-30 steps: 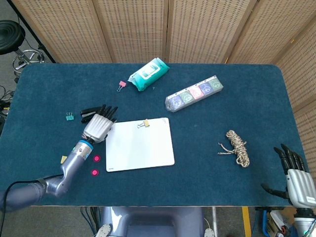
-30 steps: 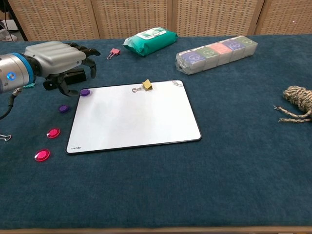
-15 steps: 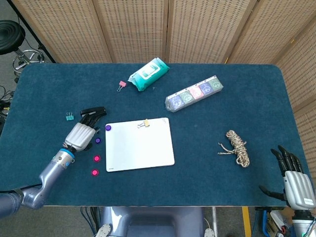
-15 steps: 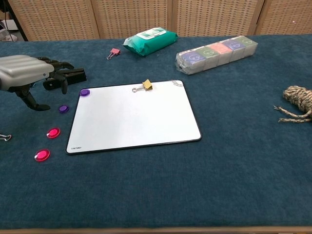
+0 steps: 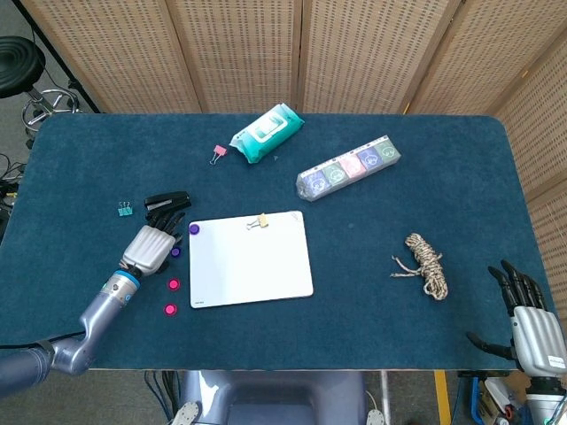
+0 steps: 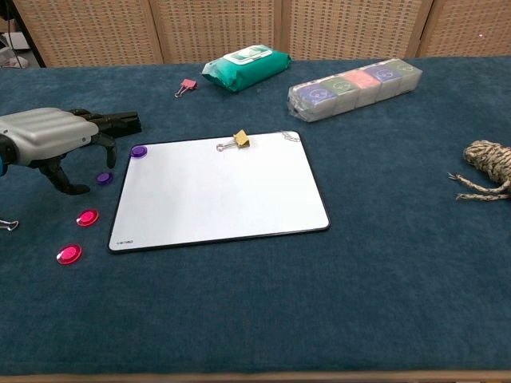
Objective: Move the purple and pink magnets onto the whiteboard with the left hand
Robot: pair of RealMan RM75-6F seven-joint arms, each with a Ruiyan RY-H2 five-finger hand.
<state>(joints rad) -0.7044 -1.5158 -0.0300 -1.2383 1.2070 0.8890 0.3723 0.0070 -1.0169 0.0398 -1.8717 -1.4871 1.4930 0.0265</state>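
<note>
Left robot hand (image 6: 49, 141), empty with fingers curled downward, had drawn back from the whiteboard (image 6: 219, 189) on the worktop (image 6: 319, 303), leaving one purple magnet (image 6: 139, 151) at its corner, another purple magnet (image 6: 104, 178) beneath its fingertips, two pink magnets (image 6: 87, 217) untouched.

Whiteboard (image 6: 219, 190) lies mid-counter (image 6: 263, 319), w/ a binder clip (image 6: 237, 140) on its far edge. One magnet (image 6: 139, 151) sits at the board's far-left corner; another magnet (image 6: 104, 178) just left of the board, under the left hand (image 6: 49, 140). Two more magnets (image 6: 87, 217) (image 6: 69, 254) lie nearer the front, left of the board. Stapler (image 6: 112, 122) behind the hand. Wipes pack (image 6: 244, 66) at back centre, small clip (image 6: 186, 86) to its left. Row of boxes (image 6: 354, 88) back right; rope bundle (image 6: 489, 169) far right. Right hand (image 5: 535, 329) off the counter's front-right corner.
</note>
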